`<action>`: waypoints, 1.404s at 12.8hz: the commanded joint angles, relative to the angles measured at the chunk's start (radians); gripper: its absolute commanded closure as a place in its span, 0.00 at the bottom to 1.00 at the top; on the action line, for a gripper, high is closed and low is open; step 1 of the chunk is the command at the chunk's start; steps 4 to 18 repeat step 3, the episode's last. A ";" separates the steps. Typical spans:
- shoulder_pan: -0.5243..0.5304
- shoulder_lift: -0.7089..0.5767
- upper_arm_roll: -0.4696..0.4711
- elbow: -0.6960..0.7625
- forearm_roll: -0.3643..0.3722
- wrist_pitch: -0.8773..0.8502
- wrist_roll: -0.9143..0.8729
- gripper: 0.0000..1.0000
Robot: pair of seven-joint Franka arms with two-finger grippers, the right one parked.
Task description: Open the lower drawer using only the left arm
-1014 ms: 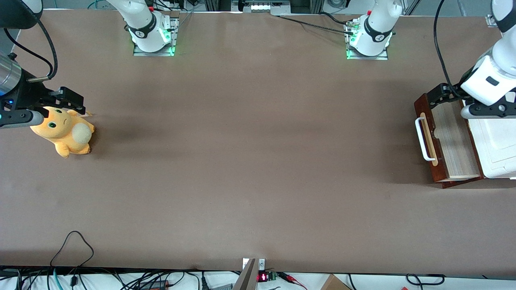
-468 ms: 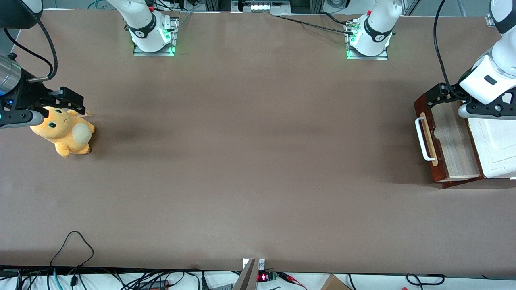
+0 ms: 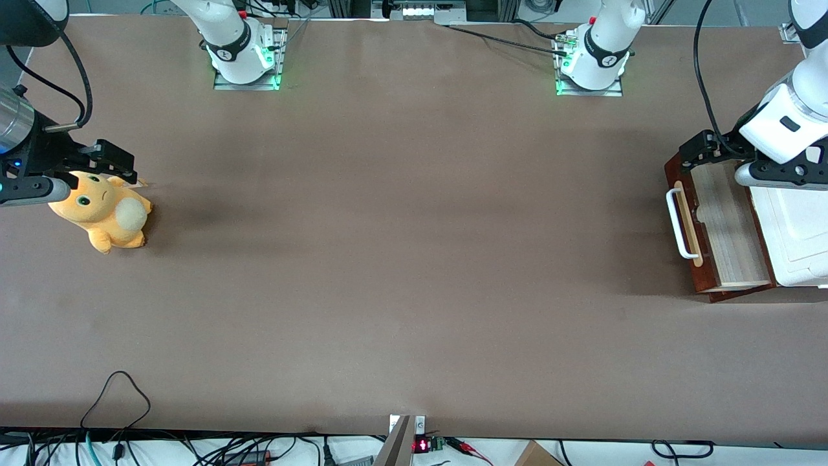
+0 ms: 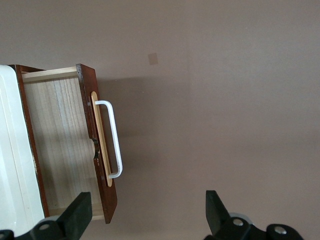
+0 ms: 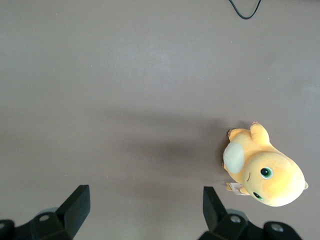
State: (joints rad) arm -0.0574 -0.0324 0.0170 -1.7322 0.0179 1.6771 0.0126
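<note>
Lower drawer (image 3: 718, 226): pulled out from under the white cabinet top (image 3: 795, 233) at the working arm's end of the brown table (image 3: 401, 259); dark red-brown front, pale wood interior exposed and bare, one red-brown side wall showing along its nearer edge. White bar handle (image 3: 676, 223): mounted on a pale wood strip along the drawer front, nothing touching it. In the left wrist view the same drawer (image 4: 62, 145) shows its open tray, its red-brown front with a small notch at the middle of the top edge, and the handle (image 4: 114, 140) standing proud of the front. Left arm (image 3: 786, 123): glossy white with dark grey panels, reaching in above the cabinet, a black cable looping up from it. Gripper (image 3: 702, 152): small, black, hanging over the drawer corner that lies farther from the front camera, clear of the handle; the wrist view shows its two dark fingers (image 4: 80, 215) spread wide apart with nothing between them, the drawer and handle well below. Plush toy (image 3: 103, 210): orange-yellow with a cream belly, lying on the table toward the parked arm's end, well apart from the drawer. Arm bases: two white pedestals lit green (image 3: 249, 61) along the table edge farthest from the front camera.
</note>
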 commanded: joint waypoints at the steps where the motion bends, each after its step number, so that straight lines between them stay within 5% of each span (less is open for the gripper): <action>1: -0.010 -0.023 0.017 -0.023 -0.024 0.015 0.029 0.00; 18: -0.010 -0.023 0.017 -0.021 -0.024 0.013 0.029 0.00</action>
